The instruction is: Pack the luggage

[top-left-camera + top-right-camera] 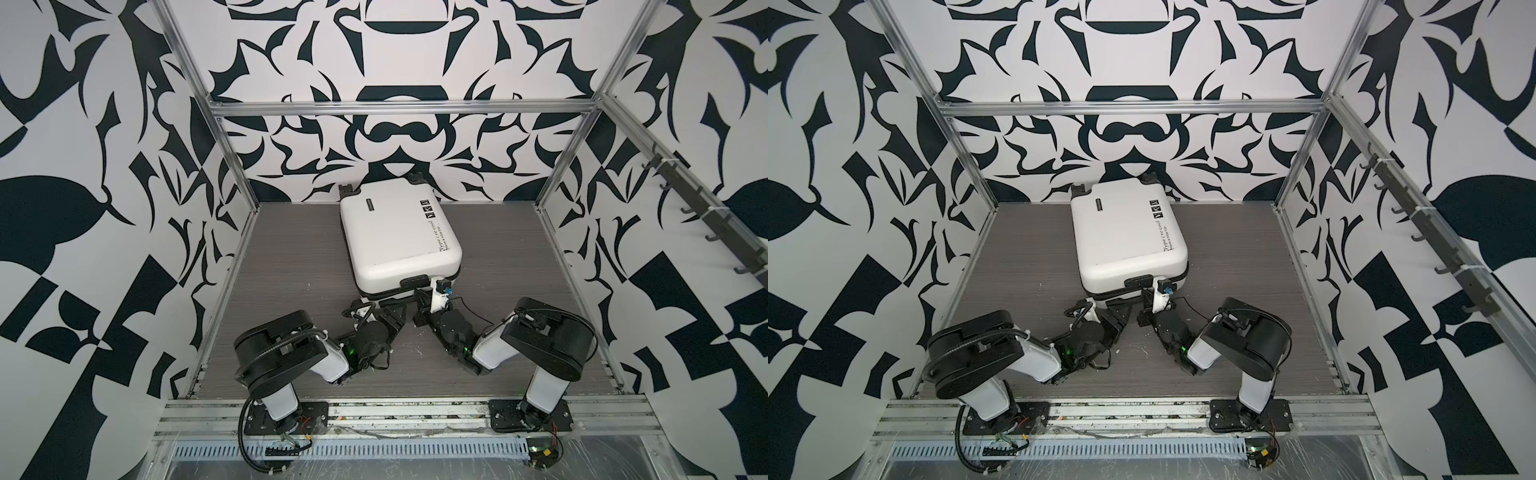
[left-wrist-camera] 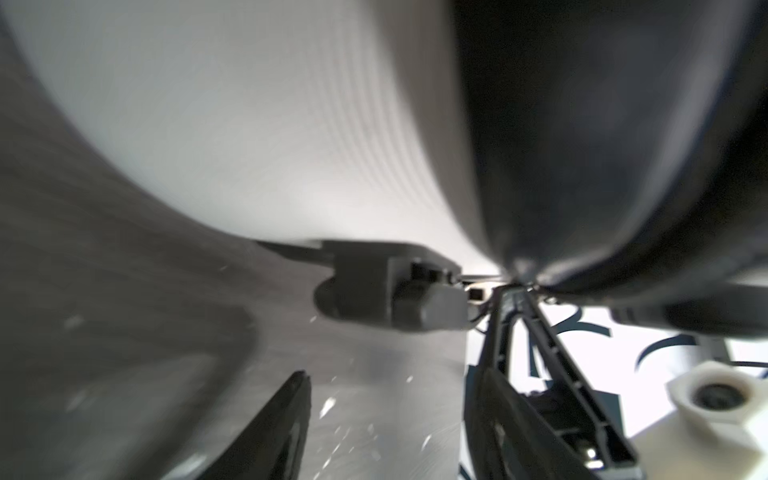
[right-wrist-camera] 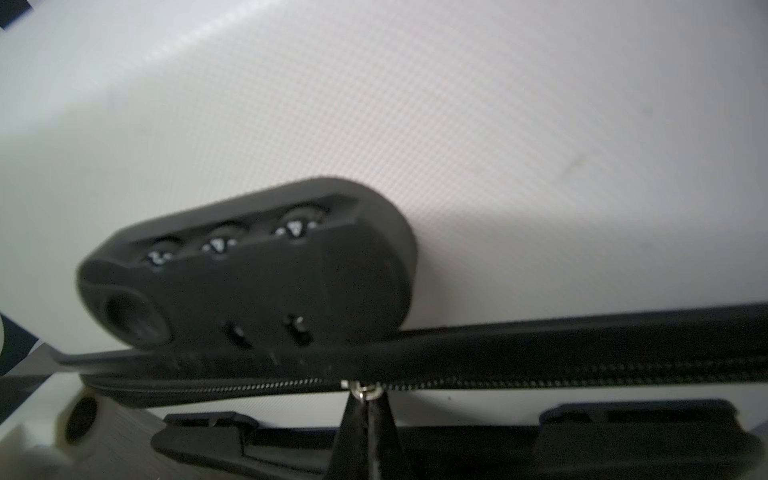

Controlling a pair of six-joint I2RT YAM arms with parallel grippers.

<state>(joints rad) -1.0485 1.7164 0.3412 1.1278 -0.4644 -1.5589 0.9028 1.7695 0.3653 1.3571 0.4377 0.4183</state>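
The luggage (image 1: 399, 237) (image 1: 1125, 237) is a white hard-shell suitcase lying flat near the back of the table, shells together, with black script and square stickers on top. My right gripper (image 1: 419, 297) (image 3: 365, 409) is at its front edge, shut on the silver zipper pull (image 3: 360, 390) just below the black combination lock (image 3: 249, 270). My left gripper (image 1: 380, 305) (image 2: 390, 374) is low beside it at the same edge, open, with only bare table between its fingers. In the left wrist view the white shell (image 2: 249, 124) fills the upper left, blurred.
The grey wood-grain table (image 1: 291, 291) is boxed in by aluminium frame posts (image 1: 232, 166) and black-and-white patterned walls. A rail of black hooks (image 1: 706, 208) runs along the right wall. Both arm bases (image 1: 282, 411) stand on the front rail.
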